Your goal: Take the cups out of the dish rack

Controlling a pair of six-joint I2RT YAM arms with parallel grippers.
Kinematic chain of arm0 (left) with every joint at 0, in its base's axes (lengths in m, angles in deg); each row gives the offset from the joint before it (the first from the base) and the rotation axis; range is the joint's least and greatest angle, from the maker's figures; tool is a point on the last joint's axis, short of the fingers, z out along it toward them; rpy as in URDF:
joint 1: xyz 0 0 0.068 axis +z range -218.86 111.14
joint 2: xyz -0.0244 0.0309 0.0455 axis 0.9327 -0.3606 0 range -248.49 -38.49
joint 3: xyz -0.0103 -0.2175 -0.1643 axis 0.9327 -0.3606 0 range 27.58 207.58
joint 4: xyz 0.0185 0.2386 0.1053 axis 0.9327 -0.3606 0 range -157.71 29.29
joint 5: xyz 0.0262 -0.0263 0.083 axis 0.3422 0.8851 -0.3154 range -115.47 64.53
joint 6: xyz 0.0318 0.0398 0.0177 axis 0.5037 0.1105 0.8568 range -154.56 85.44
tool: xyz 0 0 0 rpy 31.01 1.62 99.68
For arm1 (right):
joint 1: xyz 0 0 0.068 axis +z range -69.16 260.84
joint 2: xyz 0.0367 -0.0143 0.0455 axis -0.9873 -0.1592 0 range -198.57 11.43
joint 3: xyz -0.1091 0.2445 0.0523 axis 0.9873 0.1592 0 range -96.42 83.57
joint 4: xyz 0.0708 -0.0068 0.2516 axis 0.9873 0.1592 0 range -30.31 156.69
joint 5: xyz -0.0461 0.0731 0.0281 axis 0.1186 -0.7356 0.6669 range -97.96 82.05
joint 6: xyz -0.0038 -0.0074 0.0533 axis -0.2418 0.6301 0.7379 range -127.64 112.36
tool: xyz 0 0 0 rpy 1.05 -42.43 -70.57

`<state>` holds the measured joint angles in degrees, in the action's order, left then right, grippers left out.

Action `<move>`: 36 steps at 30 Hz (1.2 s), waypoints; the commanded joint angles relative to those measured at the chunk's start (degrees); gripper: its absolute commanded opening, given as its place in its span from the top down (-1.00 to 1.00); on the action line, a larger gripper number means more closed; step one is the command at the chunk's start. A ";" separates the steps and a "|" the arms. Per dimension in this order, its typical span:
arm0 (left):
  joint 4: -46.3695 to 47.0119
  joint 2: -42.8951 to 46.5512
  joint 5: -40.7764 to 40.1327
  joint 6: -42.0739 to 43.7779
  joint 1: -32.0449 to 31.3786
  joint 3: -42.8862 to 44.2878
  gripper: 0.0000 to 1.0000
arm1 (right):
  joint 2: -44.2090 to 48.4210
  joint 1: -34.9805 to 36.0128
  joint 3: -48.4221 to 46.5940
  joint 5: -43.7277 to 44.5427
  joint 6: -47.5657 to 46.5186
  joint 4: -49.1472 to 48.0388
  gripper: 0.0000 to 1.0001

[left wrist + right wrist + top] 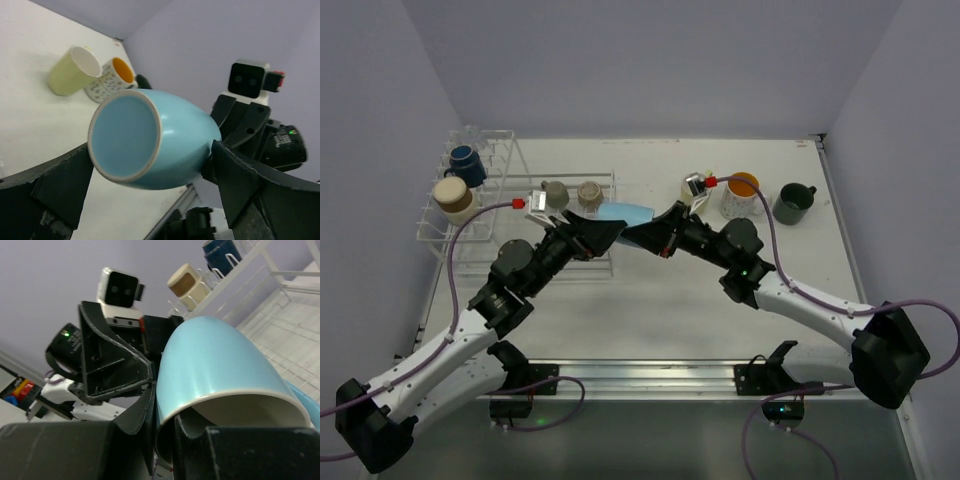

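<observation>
The light blue cup (625, 213) hangs on its side above the table's middle, between both grippers. My left gripper (603, 233) spans it, one finger at the rim and one by the base, but is fully open and doesn't grip it. My right gripper (647, 236) pinches the cup's wall (167, 425), one finger inside the rim and one outside. The white wire dish rack (438, 232) stands at the left. It holds a navy cup (467, 163), a cream cup (453, 197) and two grey-brown cups (554, 195).
A white cup with an orange inside (742, 195) and a dark green cup (793, 202) stand on the table at the back right. A pale yellow-green cup (72, 72) stands beside them. The rack's low basket (600, 262) lies just behind my left forearm.
</observation>
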<state>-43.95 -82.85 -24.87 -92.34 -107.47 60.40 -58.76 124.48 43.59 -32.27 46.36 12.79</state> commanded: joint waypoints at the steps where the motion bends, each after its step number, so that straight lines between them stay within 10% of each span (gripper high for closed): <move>1: -7.33 4.19 -4.81 12.15 0.29 6.81 -1.00 | 2.78 -0.57 -4.30 4.18 -8.37 13.47 1.00; 11: -31.95 13.41 -22.29 29.20 0.20 15.00 -1.00 | -0.10 -5.13 -25.44 5.24 -26.38 54.25 1.00; 22: -38.47 13.51 -24.51 36.07 0.29 11.04 -1.00 | -28.11 -9.36 -61.76 12.53 -46.87 87.73 1.00; 36: -36.44 11.23 -21.00 38.97 1.34 9.11 -1.00 | -61.28 -9.62 -96.24 18.25 -61.20 102.53 1.00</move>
<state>-81.35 -71.37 -47.77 -55.92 -107.06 69.86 -117.95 114.88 -47.40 -14.70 -6.58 109.73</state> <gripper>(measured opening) 0.997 0.145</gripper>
